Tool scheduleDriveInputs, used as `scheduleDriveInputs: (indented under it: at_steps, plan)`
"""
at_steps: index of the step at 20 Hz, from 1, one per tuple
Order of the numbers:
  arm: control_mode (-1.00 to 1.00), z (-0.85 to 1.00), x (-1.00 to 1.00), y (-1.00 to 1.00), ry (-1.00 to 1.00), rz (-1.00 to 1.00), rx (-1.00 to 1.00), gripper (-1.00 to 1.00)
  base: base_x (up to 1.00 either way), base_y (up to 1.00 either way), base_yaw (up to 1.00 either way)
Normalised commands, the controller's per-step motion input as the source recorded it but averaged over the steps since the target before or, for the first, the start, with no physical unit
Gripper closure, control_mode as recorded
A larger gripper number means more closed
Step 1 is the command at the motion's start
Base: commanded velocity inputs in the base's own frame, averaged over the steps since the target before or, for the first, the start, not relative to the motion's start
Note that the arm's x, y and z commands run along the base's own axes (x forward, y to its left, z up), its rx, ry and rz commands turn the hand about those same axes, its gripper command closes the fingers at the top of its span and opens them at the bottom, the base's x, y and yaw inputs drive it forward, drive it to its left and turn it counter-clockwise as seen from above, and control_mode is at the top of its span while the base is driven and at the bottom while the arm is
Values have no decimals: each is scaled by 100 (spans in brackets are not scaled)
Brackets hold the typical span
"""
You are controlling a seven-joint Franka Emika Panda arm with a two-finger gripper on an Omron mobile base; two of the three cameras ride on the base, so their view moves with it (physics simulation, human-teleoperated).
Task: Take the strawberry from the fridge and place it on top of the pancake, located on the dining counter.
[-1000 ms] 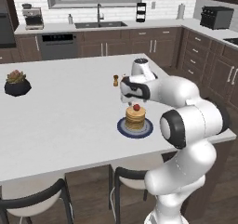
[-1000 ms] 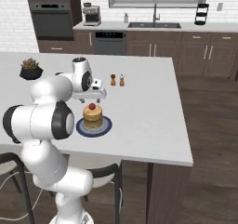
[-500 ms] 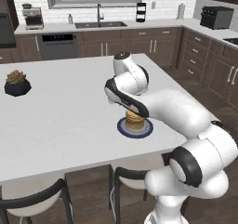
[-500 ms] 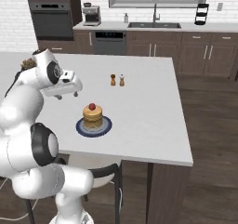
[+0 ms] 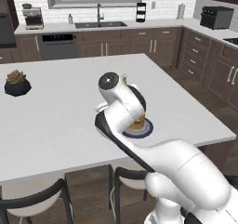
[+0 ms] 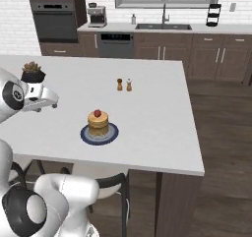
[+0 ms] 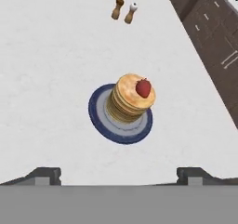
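Claw (image 7: 118, 174): seen released in the hand view, fingertips (image 7: 46, 174) set wide apart with nothing between them, raised well above the plate.
Strawberry (image 7: 143, 87): seated on top of the pancake (image 7: 131, 99), toward its 2 o'clock edge in the hand view; apart from the claw.
Plate (image 7: 98, 117): blue-grey, resting flat on the white surface (image 6: 152, 128) of the dining counter.
Shakers (image 6: 124, 84): two small ones, at about 12 o'clock from the plate, well apart from it.
Task state: judged complete, since the fruit is set on the stack.
Step in hand: a retreat is judged best made up and away, so that plate and stack are not brushed.
Risk: the fruit lies off-centre, so a knock could roll it off.
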Motion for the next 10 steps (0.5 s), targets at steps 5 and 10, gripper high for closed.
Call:
scheduleDriveInputs:
  at_steps: [5, 10]
  plan:
    - [-100, -1, -85, 0, 2, 0, 0, -100, 0, 0, 0]
    - [-100, -7, -12, 0, 17, -1, -3, -100, 0, 0, 0]
